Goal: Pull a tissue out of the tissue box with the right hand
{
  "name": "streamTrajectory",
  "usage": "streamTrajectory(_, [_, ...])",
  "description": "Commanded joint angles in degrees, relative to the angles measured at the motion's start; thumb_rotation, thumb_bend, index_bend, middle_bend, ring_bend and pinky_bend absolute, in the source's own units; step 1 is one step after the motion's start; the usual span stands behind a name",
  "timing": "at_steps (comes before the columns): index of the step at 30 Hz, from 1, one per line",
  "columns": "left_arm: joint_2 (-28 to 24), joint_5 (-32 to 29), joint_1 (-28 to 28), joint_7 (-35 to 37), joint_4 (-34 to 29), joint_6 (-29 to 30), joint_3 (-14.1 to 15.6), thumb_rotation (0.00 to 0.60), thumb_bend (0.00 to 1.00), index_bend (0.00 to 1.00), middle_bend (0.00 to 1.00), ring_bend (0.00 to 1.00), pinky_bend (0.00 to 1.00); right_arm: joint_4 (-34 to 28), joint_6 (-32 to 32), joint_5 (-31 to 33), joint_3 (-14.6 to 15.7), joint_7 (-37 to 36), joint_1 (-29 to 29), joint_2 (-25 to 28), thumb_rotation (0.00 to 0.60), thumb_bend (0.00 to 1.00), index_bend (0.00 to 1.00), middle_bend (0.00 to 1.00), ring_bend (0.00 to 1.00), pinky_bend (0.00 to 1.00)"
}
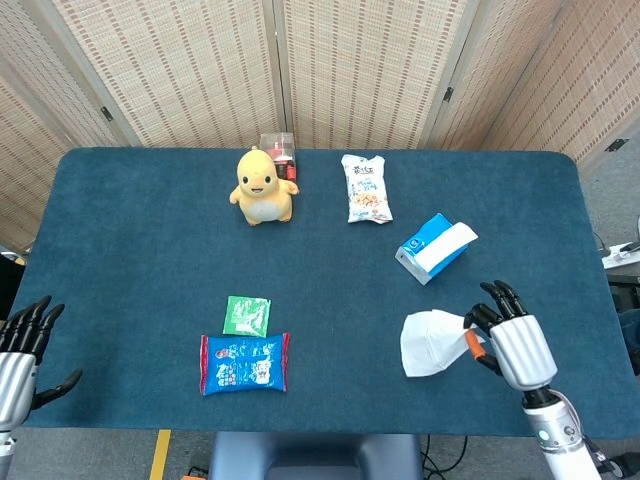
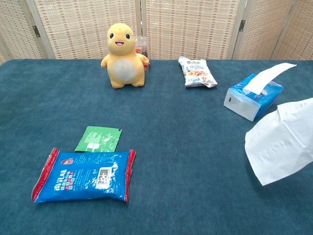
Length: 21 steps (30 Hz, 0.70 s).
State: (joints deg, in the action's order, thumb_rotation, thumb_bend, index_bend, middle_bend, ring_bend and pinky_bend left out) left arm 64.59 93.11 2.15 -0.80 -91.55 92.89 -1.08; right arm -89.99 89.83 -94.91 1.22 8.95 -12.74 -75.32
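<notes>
The blue and white tissue box (image 1: 434, 247) (image 2: 254, 95) lies on the table at the right, and a fresh tissue (image 2: 269, 77) sticks up from its slot. My right hand (image 1: 515, 343) is near the table's front right edge and pinches a loose white tissue (image 1: 431, 342) (image 2: 281, 141), which hangs free of the box. In the chest view the hand itself is out of frame. My left hand (image 1: 20, 347) hangs off the front left corner, fingers apart, holding nothing.
A yellow plush toy (image 1: 262, 186) and a small clear box (image 1: 278, 150) stand at the back. A snack bag (image 1: 366, 188) lies beside them. A green sachet (image 1: 246, 315) and a blue packet (image 1: 244, 362) lie front left on the blue tablecloth (image 1: 140, 250).
</notes>
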Motion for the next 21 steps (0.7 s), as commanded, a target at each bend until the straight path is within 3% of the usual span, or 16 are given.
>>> streamTrajectory(1, [0.09,0.05,0.05,-0.16,0.06,-0.12,0.05,0.600,0.25,0.00,0.00,0.00,0.14,0.86,-0.86,0.12,0.81,-1.79,0.71,0.13,0.600,0.40,0.52,0.40,0.11,0.12])
streamTrajectory(6, [0.31,0.12,0.12,-0.64,0.16,-0.40,0.18,0.600,0.25,0.00,0.00,0.00,0.14,-0.09,-2.52,0.45,2.18,-1.22,1.76,2.15,0.600,0.33,0.10,0.10,0.00,0.01])
streamTrajectory(12, [0.53,0.31,0.13,-1.20,0.19,-0.44,0.28,0.600,0.25,0.00,0.00,0.00,0.14,-1.30,-3.24,1.23,2.69,-0.72,3.03,4.11,0.600,0.26,0.00,0.01,0.00,0.00])
streamTrajectory(21, [0.66,0.69,0.18,-1.18,0.26,-0.33,0.37,0.600,0.25,0.00,0.00,0.00,0.14,-2.82,0.41,-0.25,1.70,0.67,5.24,5.42,0.600,0.23,0.00,0.00,0.00,0.00])
